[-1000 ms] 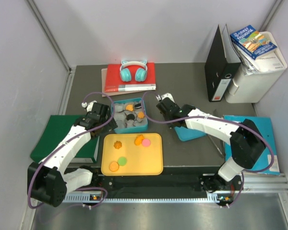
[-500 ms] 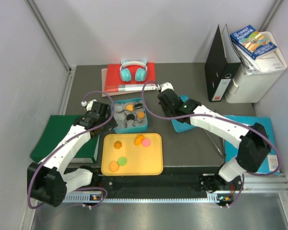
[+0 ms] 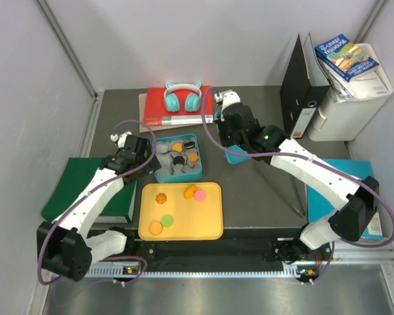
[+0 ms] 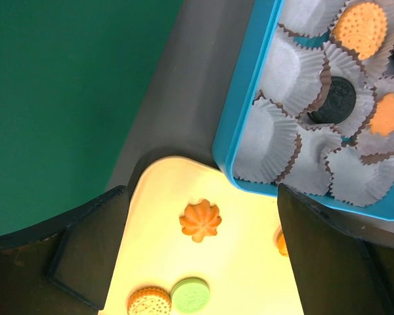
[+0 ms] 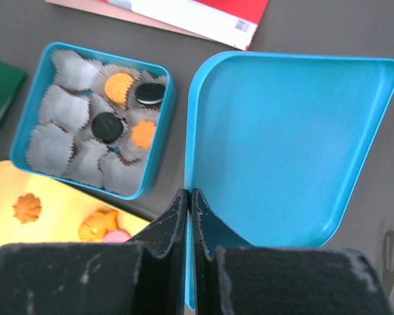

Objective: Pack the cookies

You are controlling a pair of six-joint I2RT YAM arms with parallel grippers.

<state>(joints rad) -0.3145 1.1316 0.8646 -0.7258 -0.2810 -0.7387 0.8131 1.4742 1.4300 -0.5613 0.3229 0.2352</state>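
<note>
Several cookies lie on the yellow tray (image 3: 184, 220): a scalloped orange one (image 4: 200, 220), a green one (image 4: 190, 294), a pink one (image 3: 199, 195) and round orange ones. More orange and black cookies (image 5: 108, 125) sit in paper cups inside the blue tin (image 3: 159, 172). My left gripper (image 4: 201, 194) hangs open above the tray's far left corner, beside the tin. My right gripper (image 5: 190, 197) is shut on the rim of the blue lid (image 5: 295, 131), which hangs just right of the tin.
A red book with teal headphones (image 3: 182, 98) lies behind the tin. A green book (image 3: 79, 187) is under my left arm. A black binder (image 3: 302, 85), a white box with books (image 3: 351, 92) and a blue folder (image 3: 354, 190) stand on the right.
My right arm has carried the blue lid from the table's right toward the back, closer to the tin. My left gripper has barely moved.
</note>
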